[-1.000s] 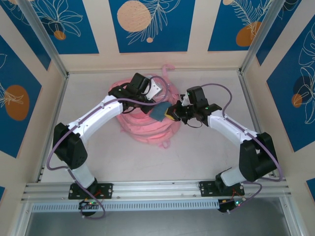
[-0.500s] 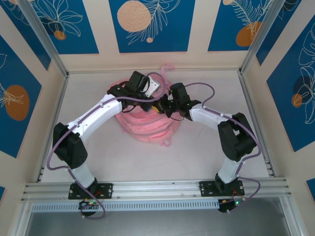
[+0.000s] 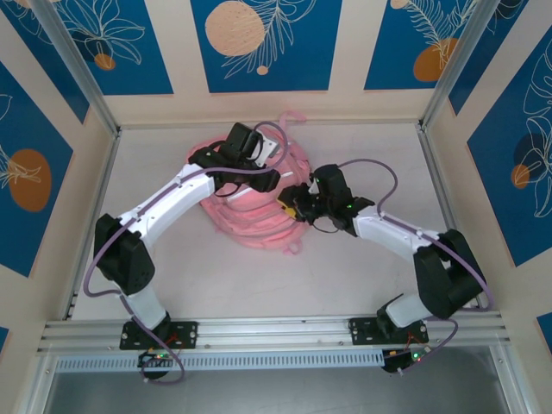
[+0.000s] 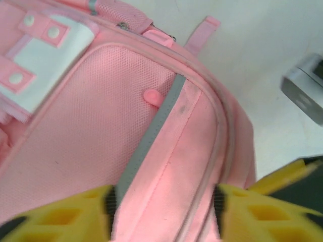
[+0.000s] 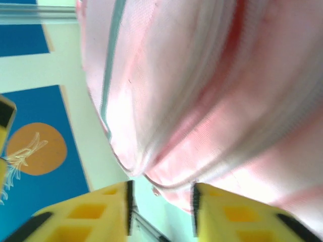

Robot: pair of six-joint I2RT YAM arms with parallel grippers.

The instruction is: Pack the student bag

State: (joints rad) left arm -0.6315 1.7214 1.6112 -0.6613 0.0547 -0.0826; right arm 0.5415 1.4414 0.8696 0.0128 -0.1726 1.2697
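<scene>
The left gripper and right gripper are seen parted and empty; the soft, limp student bag is judged best taken by a strap.

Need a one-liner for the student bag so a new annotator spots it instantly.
On the pale table, near the back wall and midway across, lies the student bag, a big soft heap. Pink fabric, a grey strip and a white patch set it apart from the hard white-and-black arms over it.
</scene>
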